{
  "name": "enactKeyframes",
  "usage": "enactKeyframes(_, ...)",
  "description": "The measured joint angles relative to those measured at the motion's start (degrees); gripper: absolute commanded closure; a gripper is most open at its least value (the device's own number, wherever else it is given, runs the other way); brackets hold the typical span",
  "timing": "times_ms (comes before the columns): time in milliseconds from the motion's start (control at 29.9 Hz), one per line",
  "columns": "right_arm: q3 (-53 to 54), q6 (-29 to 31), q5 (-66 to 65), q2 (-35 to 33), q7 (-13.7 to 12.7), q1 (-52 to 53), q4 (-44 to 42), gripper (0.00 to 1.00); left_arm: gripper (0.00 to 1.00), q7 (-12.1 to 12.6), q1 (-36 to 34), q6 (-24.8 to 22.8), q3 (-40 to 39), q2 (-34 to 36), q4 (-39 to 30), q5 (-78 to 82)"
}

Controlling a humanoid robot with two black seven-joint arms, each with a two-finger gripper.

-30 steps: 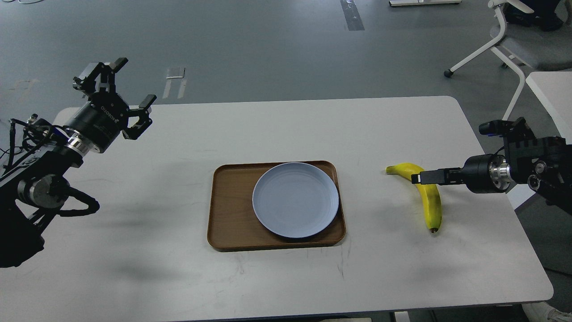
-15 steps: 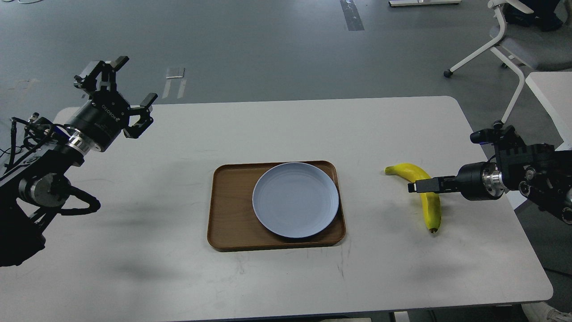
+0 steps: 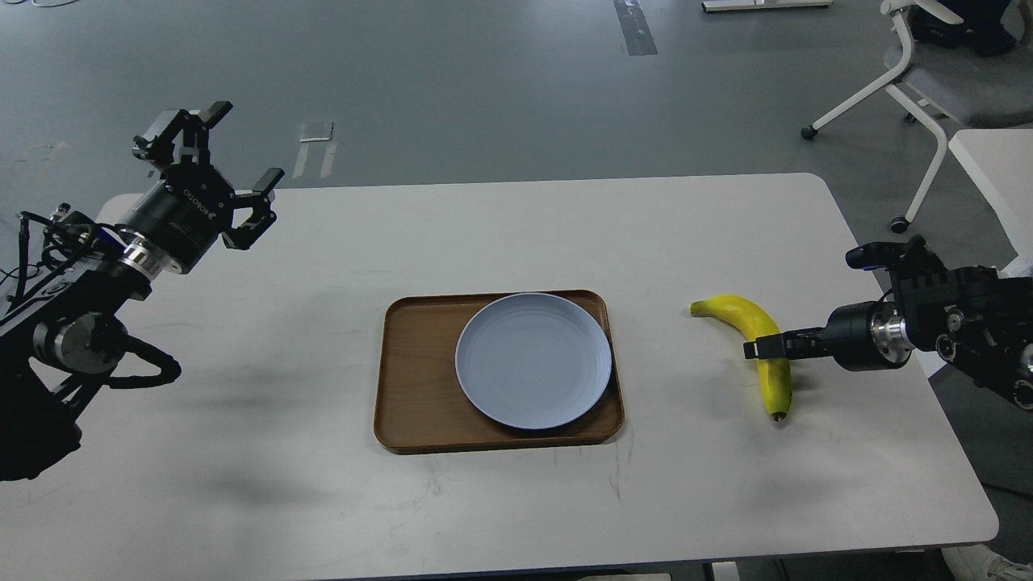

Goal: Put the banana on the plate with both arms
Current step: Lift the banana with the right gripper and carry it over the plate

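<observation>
The yellow banana [image 3: 746, 317] lies on the white table [image 3: 516, 234], right of the tray, stem toward the plate and dark tip toward me. The round pale blue-grey plate [image 3: 533, 359] sits empty on the right part of a brown wooden tray [image 3: 411, 379]. My right gripper [image 3: 754, 349] comes in from the right and sits low across the banana's middle. It is seen edge-on, so its fingers cannot be told apart. My left gripper [image 3: 240, 144] is open and empty, raised over the table's far left corner.
A white office chair [image 3: 928, 73] stands on the grey floor behind the table's right end. The corner of a second white table [image 3: 993, 161] is at the right edge. The table's right edge runs just under my right arm.
My right gripper has come down along the banana toward its middle. The banana has shifted slightly left. The left arm has hardly moved.
</observation>
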Motion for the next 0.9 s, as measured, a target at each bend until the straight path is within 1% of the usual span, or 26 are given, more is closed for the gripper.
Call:
enactKeyframes(33, 0.0, 0.0, 0.1, -0.1, 0.0, 0.1, 0.2, 0.99, 0.02, 0.0, 0.0, 0.0, 0.0, 0.0, 0.0, 0.0)
enactKeyframes(201, 0.0, 0.0, 0.2, -1.4, 0.0, 0.9, 1.0, 0.99, 0.02, -0.1, 0.0, 0.0, 0.0, 0.2, 0.0, 0.0)
enactKeyframes(368, 0.3, 0.0, 0.6, -4.5, 0.0, 4.8, 6.2, 0.99, 0.02, -0.1, 0.1, 0.0, 0.0, 0.3, 0.0, 0.0)
enactKeyframes(535, 0.4, 0.0, 0.9, -4.6, 0.0, 10.7, 10.5, 0.98, 0.02, -0.1, 0.1, 0.0, 0.0, 0.0, 0.0, 0.0)
enactKeyframes(635, 0.4, 0.0, 0.9, -2.0, 0.0, 13.1, 11.6, 0.98, 0.02, -0.1, 0.1, 0.0, 0.0, -0.1, 0.0, 0.0)
enactKeyframes(902, -0.1, 0.0, 0.9, 9.7, 0.0, 15.7, 11.5, 0.98, 0.02, 0.0, 0.1, 0.0, 0.0, -0.3, 0.0, 0.0)
